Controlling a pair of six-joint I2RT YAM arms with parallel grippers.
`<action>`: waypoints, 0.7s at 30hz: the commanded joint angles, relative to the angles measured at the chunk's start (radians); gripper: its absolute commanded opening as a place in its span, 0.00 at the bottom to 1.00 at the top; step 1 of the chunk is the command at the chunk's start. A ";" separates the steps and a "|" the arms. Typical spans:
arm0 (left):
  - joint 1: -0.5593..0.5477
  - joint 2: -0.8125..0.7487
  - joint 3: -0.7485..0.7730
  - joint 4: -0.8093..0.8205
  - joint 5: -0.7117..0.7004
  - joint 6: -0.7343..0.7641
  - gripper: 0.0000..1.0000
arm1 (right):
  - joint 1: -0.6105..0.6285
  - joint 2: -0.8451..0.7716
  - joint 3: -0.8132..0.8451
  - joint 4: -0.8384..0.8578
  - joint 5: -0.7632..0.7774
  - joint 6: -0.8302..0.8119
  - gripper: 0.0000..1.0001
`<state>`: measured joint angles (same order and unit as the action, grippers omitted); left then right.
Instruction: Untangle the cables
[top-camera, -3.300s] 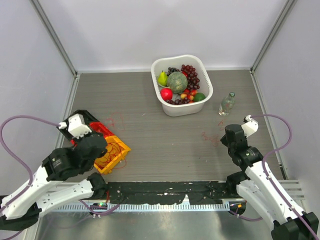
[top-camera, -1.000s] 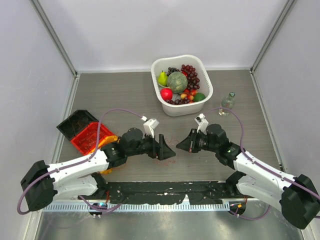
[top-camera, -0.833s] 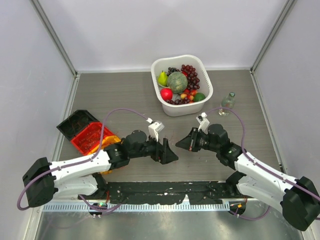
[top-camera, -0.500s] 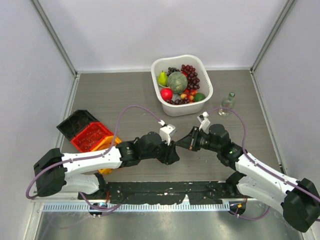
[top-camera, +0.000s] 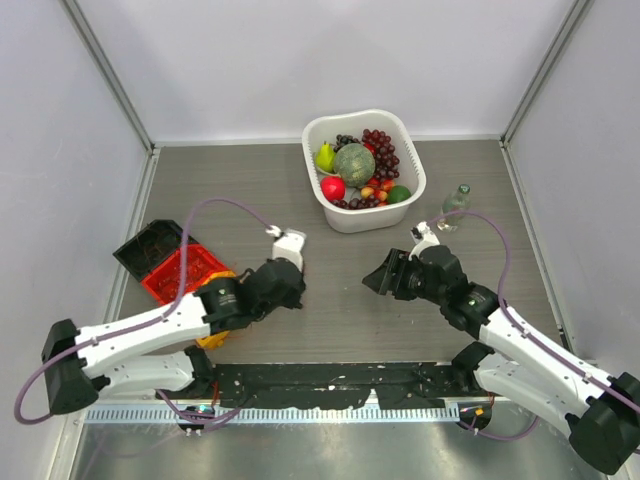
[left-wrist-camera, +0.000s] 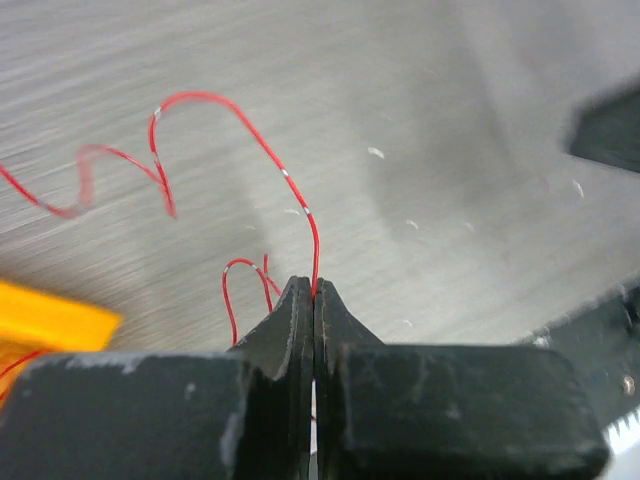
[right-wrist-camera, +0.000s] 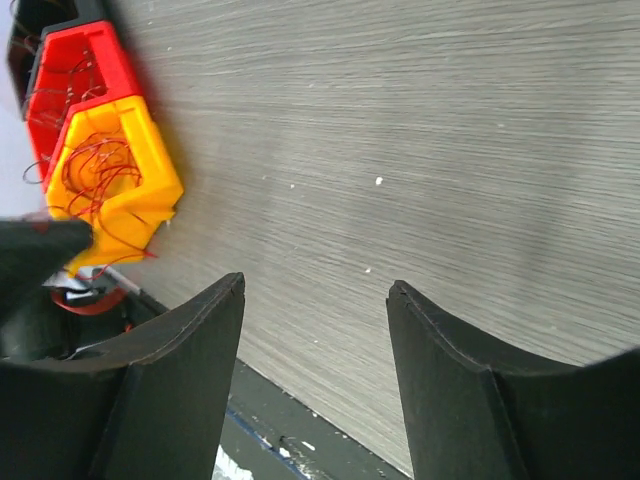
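Observation:
In the left wrist view my left gripper (left-wrist-camera: 314, 291) is shut on one thin red cable (left-wrist-camera: 205, 98), pinched at the very fingertips. The cable arches up and away to the left over the grey table, with a small loop beside the jaws. From above, the left gripper (top-camera: 290, 292) sits left of the table's middle, and the cable is too thin to make out there. The right gripper (right-wrist-camera: 315, 290) is open with nothing between its fingers; seen from above, this right gripper (top-camera: 373, 280) is right of centre, facing left. More red cables (right-wrist-camera: 100, 172) lie tangled in the yellow bin (right-wrist-camera: 150, 190).
Red bin (top-camera: 180, 270), black bin (top-camera: 150, 245) and yellow bin (top-camera: 212, 338) stand at the left, partly under my left arm. A white basin of fruit (top-camera: 412, 190) is at the back centre, with a small clear bottle (top-camera: 455, 205) to its right. A black strip (top-camera: 340, 380) runs along the near edge.
The left gripper reached to the right gripper in the middle, shut on the red cable and drew back left. The right gripper opened, let go and moved slightly right.

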<state>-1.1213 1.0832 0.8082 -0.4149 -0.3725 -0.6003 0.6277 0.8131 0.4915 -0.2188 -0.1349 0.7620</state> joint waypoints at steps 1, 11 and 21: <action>0.163 -0.113 0.046 -0.325 -0.291 -0.249 0.00 | -0.016 -0.029 0.045 -0.079 0.098 -0.061 0.64; 0.488 -0.312 -0.053 -0.596 -0.330 -0.651 0.00 | -0.022 -0.017 0.022 -0.085 0.096 -0.069 0.64; 0.502 -0.377 -0.130 -0.650 -0.336 -0.855 0.09 | -0.022 -0.020 0.009 -0.085 0.090 -0.066 0.63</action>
<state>-0.6266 0.7334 0.6975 -1.0382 -0.6628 -1.3514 0.6083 0.8028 0.4973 -0.3229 -0.0612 0.7090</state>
